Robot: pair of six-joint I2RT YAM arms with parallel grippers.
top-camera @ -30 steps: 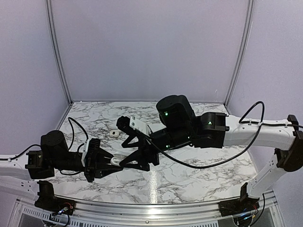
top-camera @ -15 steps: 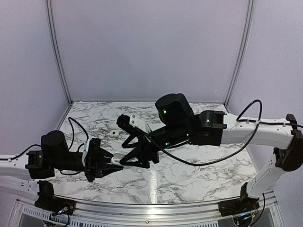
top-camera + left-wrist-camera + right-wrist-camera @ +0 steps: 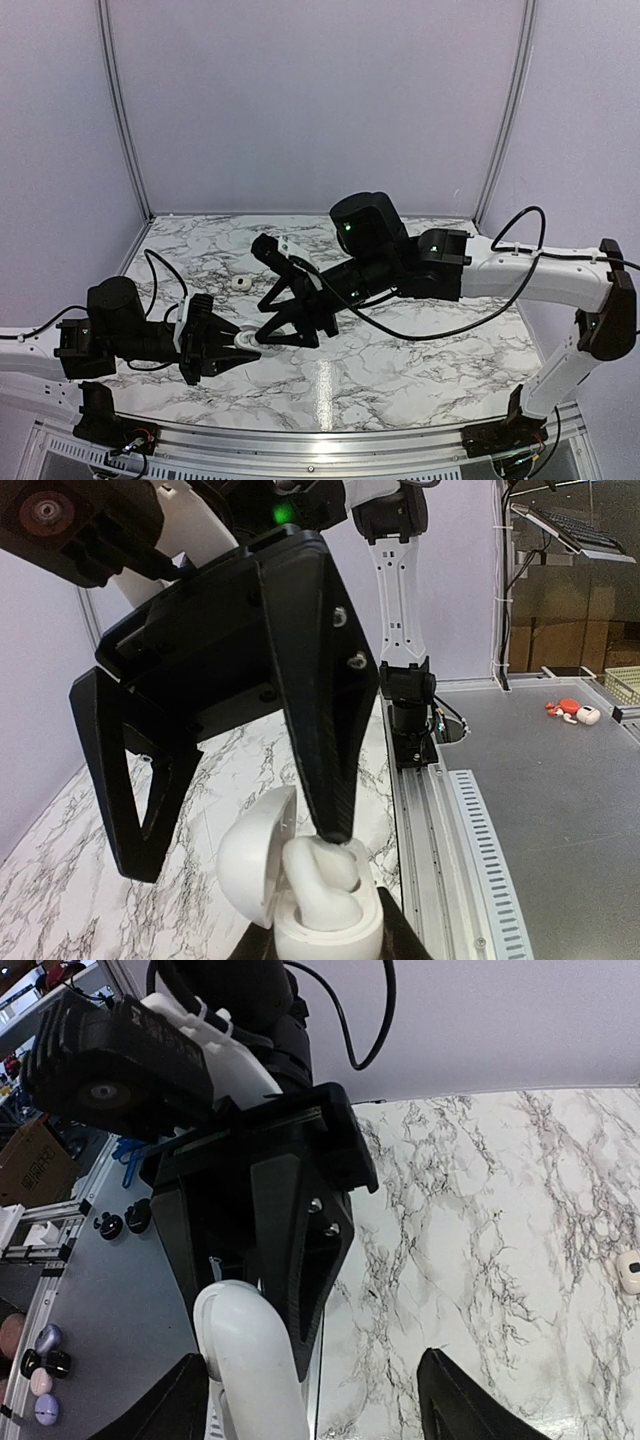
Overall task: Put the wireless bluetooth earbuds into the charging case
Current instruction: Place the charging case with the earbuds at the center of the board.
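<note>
My left gripper (image 3: 228,350) is shut on the charging case (image 3: 244,345), a glossy white case held above the near left of the table. In the left wrist view the case (image 3: 325,925) sits between my left gripper (image 3: 322,948) fingers with its lid (image 3: 250,855) open. One white earbud (image 3: 320,875) sits in it. My right gripper (image 3: 262,322) is open, and one black fingertip (image 3: 335,825) touches the top of that earbud. A second earbud (image 3: 240,284) lies on the table behind. In the right wrist view the lid (image 3: 250,1360) sits near the left finger of my right gripper (image 3: 310,1420).
The marble table (image 3: 400,350) runs to a metal rail (image 3: 330,435) at the near edge. The loose earbud also shows at the right edge of the right wrist view (image 3: 628,1270). Both arms crowd the near left of the table.
My right gripper has shifted slightly toward the back and turned a little at the case, with one fingertip now on the earbud. My left arm has held still with the case.
</note>
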